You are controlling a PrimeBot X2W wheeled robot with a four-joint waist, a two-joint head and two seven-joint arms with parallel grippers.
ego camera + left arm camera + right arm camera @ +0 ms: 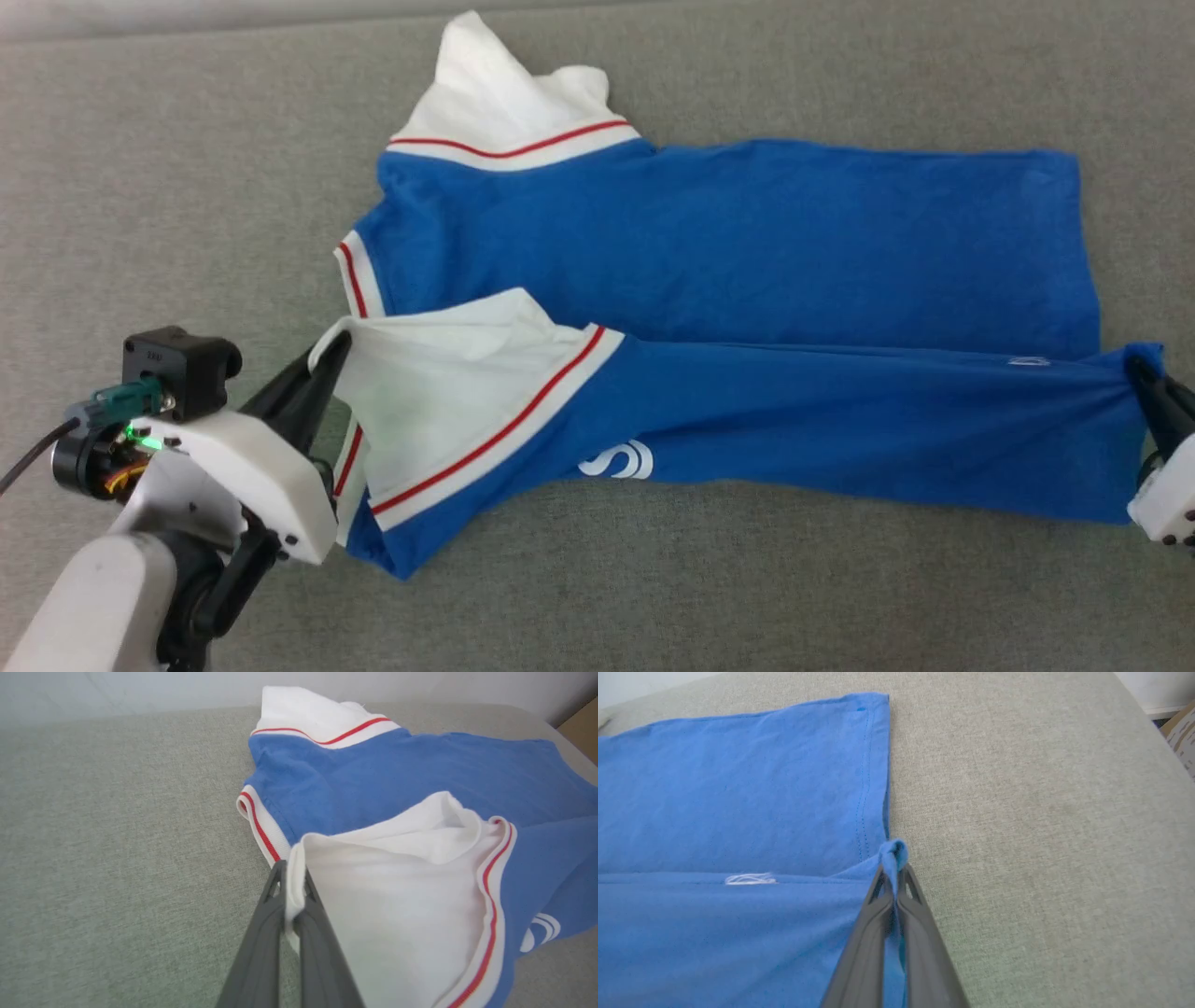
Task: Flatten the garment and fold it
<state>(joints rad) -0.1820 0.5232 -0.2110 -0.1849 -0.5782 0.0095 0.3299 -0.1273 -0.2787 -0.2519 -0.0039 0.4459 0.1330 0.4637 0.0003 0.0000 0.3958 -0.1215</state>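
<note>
The garment (728, 243), a royal-blue T-shirt with white sleeves and red-and-white trim, lies sideways on the grey fabric surface, collar end to the left, hem to the right. Its near long side is lifted and folded over toward the middle, showing part of a white letter (627, 460). My left gripper (329, 347) is shut on the edge of the near white sleeve (397, 896), with cloth pinched between its dark fingers (261, 933). My right gripper (1141, 373) is shut on the near hem corner (893, 855) at the right edge.
The grey woven surface (187, 187) extends all around the shirt. A pale wall runs along its far edge in the left wrist view. A brown cardboard-like object (1183, 732) sits past the surface's corner in the right wrist view.
</note>
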